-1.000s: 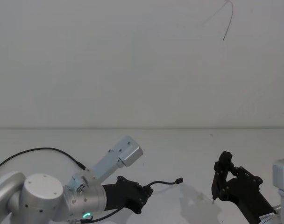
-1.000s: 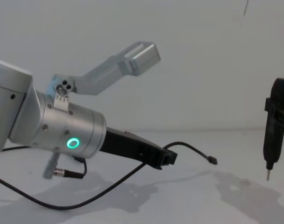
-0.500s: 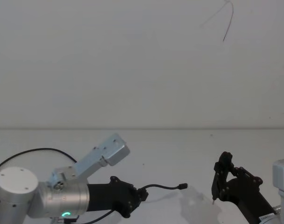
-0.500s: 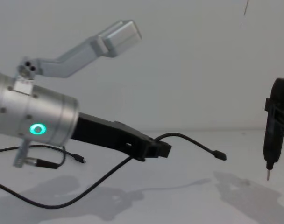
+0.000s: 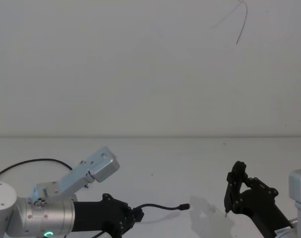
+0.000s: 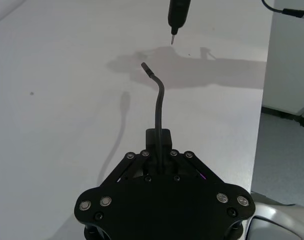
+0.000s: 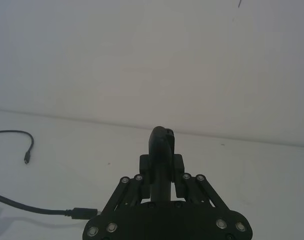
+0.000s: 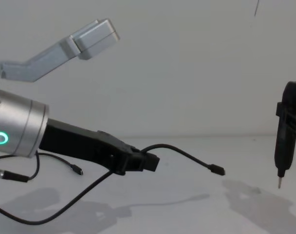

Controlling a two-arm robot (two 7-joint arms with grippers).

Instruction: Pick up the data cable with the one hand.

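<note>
My left gripper (image 8: 150, 162) is shut on the data cable (image 8: 182, 153), a thin black cable held above the white table (image 8: 187, 214). Its free end arcs out past the jaws to a small flat plug (image 8: 216, 169) hanging in the air. The rest of the cable trails down from the gripper to the table on the left. The left wrist view shows the cable (image 6: 157, 102) rising from between the closed fingers of the left gripper (image 6: 159, 137). In the head view the left gripper (image 5: 135, 215) is low at the left, with the cable (image 5: 160, 206) pointing right.
My right gripper (image 7: 162, 150) stays at the right, shut on a black pen-shaped tool (image 8: 284, 141) whose metal tip points down above the table. A short wire with a silver barrel plug (image 8: 11, 175) is fixed to my left arm, and another cable's small plug end (image 8: 76, 169) lies on the table at the left.
My left arm has drawn back to the left with the cable still in its grip. The cable's plug end has moved left with it. The right arm has not moved.
</note>
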